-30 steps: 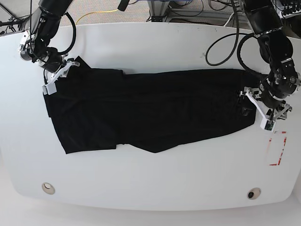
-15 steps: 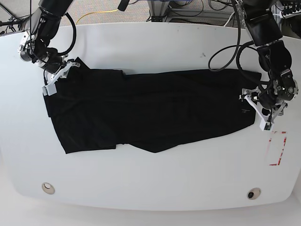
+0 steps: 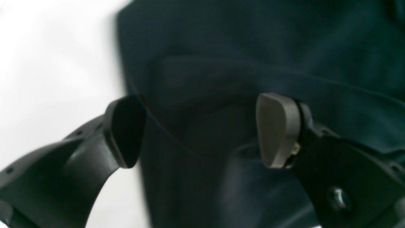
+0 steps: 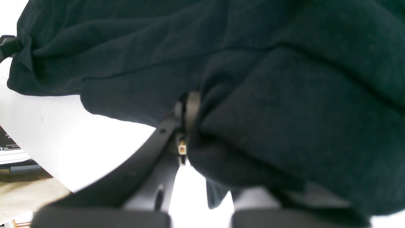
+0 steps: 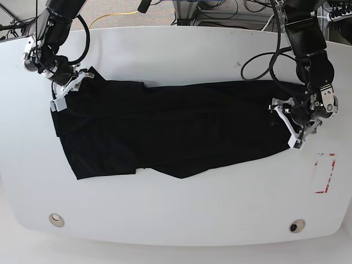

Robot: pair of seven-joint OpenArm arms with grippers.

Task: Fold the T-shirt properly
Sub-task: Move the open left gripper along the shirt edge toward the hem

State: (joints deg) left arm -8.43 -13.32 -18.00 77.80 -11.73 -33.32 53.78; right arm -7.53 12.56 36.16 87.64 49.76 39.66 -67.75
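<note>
The black T-shirt [image 5: 176,129] lies spread out lengthwise across the white table [image 5: 181,209], with one end at each arm. My right gripper [image 5: 69,91] is at the shirt's far left corner. In the right wrist view the right gripper [image 4: 189,126] is shut on a bunched fold of the shirt [image 4: 284,95]. My left gripper [image 5: 287,125] sits over the shirt's right edge. In the left wrist view the left gripper [image 3: 199,129] is open, with one finger [image 3: 125,129] at the hem and the other [image 3: 275,129] over the fabric [image 3: 221,63].
A red outlined rectangle [image 5: 324,173] is marked on the table right of the shirt. Two round fittings [image 5: 56,220] [image 5: 297,226] sit near the front edge. Black cables [image 5: 261,55] loop from the left arm over the table's back right.
My left gripper has moved left and slightly back, from beside the red mark onto the shirt's right edge. My right gripper holds the same corner and has barely moved.
</note>
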